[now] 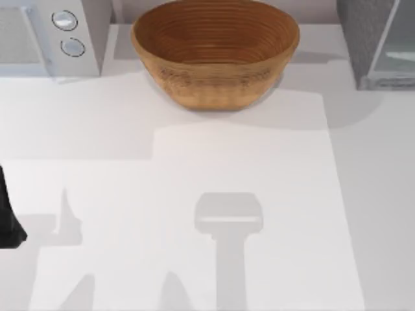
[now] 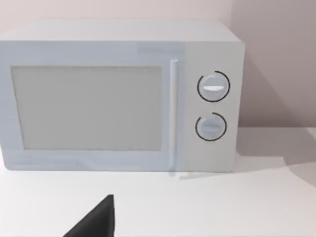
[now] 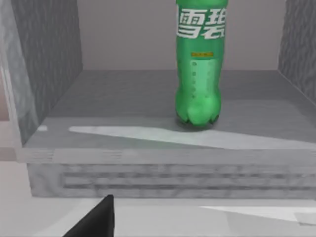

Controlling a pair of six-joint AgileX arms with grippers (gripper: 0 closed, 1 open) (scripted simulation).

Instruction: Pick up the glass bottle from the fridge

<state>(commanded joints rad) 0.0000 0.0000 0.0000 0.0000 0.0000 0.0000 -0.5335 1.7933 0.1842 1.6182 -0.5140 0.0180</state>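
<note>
One glass bottle (image 3: 199,74) upright inside fridge (image 3: 54,64); one basket (image 1: 215,52).

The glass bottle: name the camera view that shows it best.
The right wrist view. There the glass bottle stands upright on the floor of the open fridge, its green body and label facing the camera. The top view has the fridge's outside at the table's right rear corner.

One glass bottle (image 3: 198,74), one fridge (image 3: 49,74) (open), one basket (image 1: 214,52), one microwave (image 2: 118,94).
</note>
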